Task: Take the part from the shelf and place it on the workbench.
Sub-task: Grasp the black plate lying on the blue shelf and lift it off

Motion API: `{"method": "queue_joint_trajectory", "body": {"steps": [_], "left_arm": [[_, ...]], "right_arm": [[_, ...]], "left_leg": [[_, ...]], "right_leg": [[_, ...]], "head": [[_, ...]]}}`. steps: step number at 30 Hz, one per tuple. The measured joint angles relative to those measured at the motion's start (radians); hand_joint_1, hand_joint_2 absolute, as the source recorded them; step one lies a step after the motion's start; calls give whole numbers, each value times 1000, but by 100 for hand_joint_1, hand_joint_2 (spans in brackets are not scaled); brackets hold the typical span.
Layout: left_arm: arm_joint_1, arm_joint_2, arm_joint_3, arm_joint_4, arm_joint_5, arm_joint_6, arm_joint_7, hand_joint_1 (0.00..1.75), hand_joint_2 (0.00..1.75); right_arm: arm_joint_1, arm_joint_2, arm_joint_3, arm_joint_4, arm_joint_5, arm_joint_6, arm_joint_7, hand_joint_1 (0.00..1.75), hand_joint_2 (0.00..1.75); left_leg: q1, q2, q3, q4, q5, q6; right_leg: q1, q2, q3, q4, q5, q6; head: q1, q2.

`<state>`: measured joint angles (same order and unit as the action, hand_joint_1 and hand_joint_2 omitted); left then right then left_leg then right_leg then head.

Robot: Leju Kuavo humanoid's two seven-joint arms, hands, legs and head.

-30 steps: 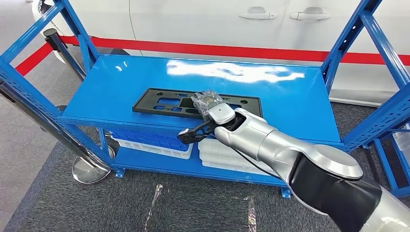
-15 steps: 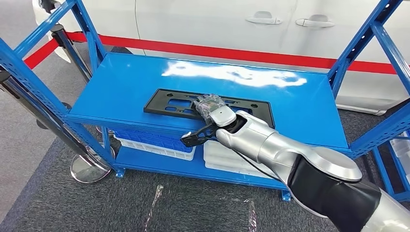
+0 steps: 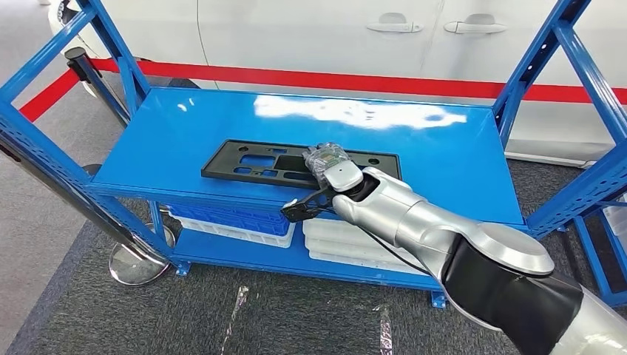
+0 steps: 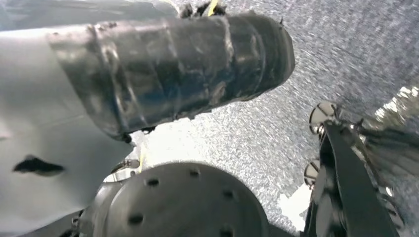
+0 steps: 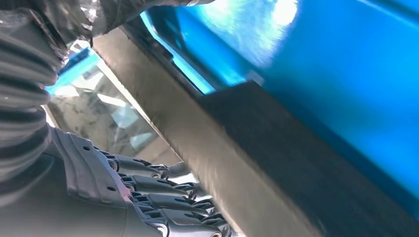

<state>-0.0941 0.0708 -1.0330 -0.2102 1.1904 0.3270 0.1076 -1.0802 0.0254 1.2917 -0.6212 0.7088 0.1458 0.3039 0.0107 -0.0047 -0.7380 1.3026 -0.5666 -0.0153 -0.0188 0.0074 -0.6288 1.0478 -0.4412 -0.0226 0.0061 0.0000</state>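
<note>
Crosswise along the shelf's (image 3: pixel 444 159) front edge lies the black part (image 3: pixel 251 160); the right hand (image 3: pixel 329 161) covers its right half, finger spread unclear.

The setting was a car plant or automotive workshop floor. A blue steel rack (image 3: pixel 473 159) stood on grey carpet (image 3: pixel 111 318), its lower shelf stacked with white and blue trays (image 3: pixel 236 222). Behind it was a white car (image 3: pixel 333 33) with door handles (image 3: pixel 392 26), fenced by a red belt (image 3: pixel 318 76) on a stanchion (image 3: pixel 137 262).
</note>
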Motion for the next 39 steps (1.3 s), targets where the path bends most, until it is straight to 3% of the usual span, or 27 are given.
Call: {"method": "queue_joint_trajectory", "body": {"steps": [1, 3, 5, 8, 10, 14, 15, 16, 17, 19, 20, 21, 25, 28, 30, 31, 32, 33, 35, 36, 39], "left_arm": [[1, 0, 0, 0, 1, 0, 0, 0, 0], [2, 1, 0, 0, 3, 1, 1, 0, 0], [2, 3, 0, 0, 5, 2, 3, 0, 0], [2, 3, 1, 0, 7, 4, 4, 0, 0], [3, 3, 1, 0, 8, 5, 4, 0, 0], [2, 4, 0, 0, 8, 3, 1, 0, 0], [2, 4, 0, 0, 9, 3, -2, 0, 0], [1, 4, 1, 0, 9, 3, -5, 0, 0], [1, 4, 1, 0, 10, 2, -9, 0, 0], [1, 4, 1, 0, 11, 1, -13, 0, 0], [0, 4, 1, 0, 12, 1, -15, 0, 0], [0, 5, 1, 0, 12, 1, -15, 0, 0], [1, 5, 1, 0, 13, 0, -17, 0, 0], [0, 5, 1, 0, 14, 0, -20, 0, 0], [1, 6, 1, 0, 15, 1, -19, 0, 0], [2, 7, 1, 0, 15, 1, -19, 0, 0], [2, 7, 1, 0, 16, 2, -18, 0, 0], [3, 8, 1, 0, 16, 3, -16, 0, 0], [2, 8, 1, 0, 16, 4, -16, 0, 0], [1, 8, 1, 0, 16, 4, -16, 0, 0], [0, 8, 1, 0, 14, 5, -18, 0, 0]], "right_arm": [[-2, -5, 0, 2, 0, 6, 11, 0, 175], [-11, -18, 0, 5, 0, 18, 34, 0, 175], [-23, -36, 0, 7, 0, 31, 51, 0, 175], [-29, -63, 0, 7, 0, 42, 62, 0, 175], [-30, -76, 0, 7, -1, 44, 64, 2, 175], [-20, -92, 0, 6, -2, 49, 54, 82, 175], [-15, -93, 0, 6, -2, 49, 48, 82, 175], [-11, -94, 0, 6, -3, 50, 43, 82, 175], [-10, -94, 0, 6, -3, 50, 39, 82, 175], [-11, -94, 0, 5, -4, 50, 33, 113, 175], [-12, -94, 0, 4, -4, 49, 32, 131, 175], [-12, -94, 0, 3, -4, 49, 31, 151, 175], [-14, -92, 0, -2, -4, 45, 26, 164, 175], [-15, -89, 0, -4, -5, 43, 16, 174, 175], [-13, -88, 0, -4, -7, 44, 11, 175, 175], [-13, -87, 0, -4, -9, 44, 9, 175, 175], [-12, -86, 0, -4, -11, 43, 7, 175, 175], [-12, -85, 0, -5, -13, 41, 4, 175, 175], [-13, -84, 0, -7, -17, 33, 1, 175, 175], [-12, -84, 0, -9, -17, 24, 1, 175, 175], [-7, -83, 0, -16, 9, -51, 0, 175, 175]], "left_leg": [[0, 0, 11, -28, 26, 3], [-1, 0, 72, -156, 92, 12], [-7, -1, 119, -254, 120, 21], [-10, -1, 129, -279, 120, 31], [-5, 2, 138, -294, 128, 43], [-5, 5, 141, -300, 131, 54], [-5, 4, 141, -298, 130, 55], [-4, 4, 141, -296, 128, 54], [-4, 3, 141, -291, 125, 52], [-5, 1, 136, -275, 115, 44], [-7, 0, 132, -268, 111, 39], [-8, -1, 129, -263, 109, 34], [-8, -2, 121, -243, 91, 19], [-3, 0, 52, -88, 8, 4], [1, 0, 11, -1, -17, -2], [3, 0, 14, -7, -2, -5], [6, 0, 35, -49, 28, -9], [11, 0, 67, -117, 65, -14], [15, 1, 125, -231, 99, -24], [16, 1, 139, -258, 100, -25], [13, 0, 144, -267, 97, -21]], "right_leg": [[0, 1, 1, 0, -1, 0], [1, 2, 5, -1, -2, 2], [2, 2, 4, -3, -1, 9], [3, 2, 3, -9, 2, 26], [5, 1, -7, 15, -18, 36], [7, -1, -110, 236, -116, 43], [6, -2, -123, 260, -116, 45], [4, -2, -117, 245, -97, 46], [2, -3, -94, 193, -64, 46], [-1, -4, -33, 67, -15, 44], [0, -3, -13, 27, -4, 41], [1, -2, -5, 10, -5, 36], [-1, -4, 1, 3, -3, 13], [-3, -8, 4, 0, -2, 2], [-1, -8, 4, 1, -4, -3], [-1, -8, 6, 1, -6, -5], [-1, -8, 8, 3, -8, -7], [0, -7, 10, 6, -11, -7], [7, -4, 10, 13, -17, -4], [11, -3, 9, 15, -18, -1], [17, -1, 9, 9, -15, 4]], "head": [[0, 0], [0, 0], [1, 0], [1, 0], [4, 0], [7, 0], [7, 0], [7, 0], [7, 0], [6, 0], [6, 0], [6, 0], [4, 0], [-1, 0], [-1, 0], [-1, 0], [-1, 0], [-1, 0], [-2, 0], [-1, 0], [3, 0]]}}
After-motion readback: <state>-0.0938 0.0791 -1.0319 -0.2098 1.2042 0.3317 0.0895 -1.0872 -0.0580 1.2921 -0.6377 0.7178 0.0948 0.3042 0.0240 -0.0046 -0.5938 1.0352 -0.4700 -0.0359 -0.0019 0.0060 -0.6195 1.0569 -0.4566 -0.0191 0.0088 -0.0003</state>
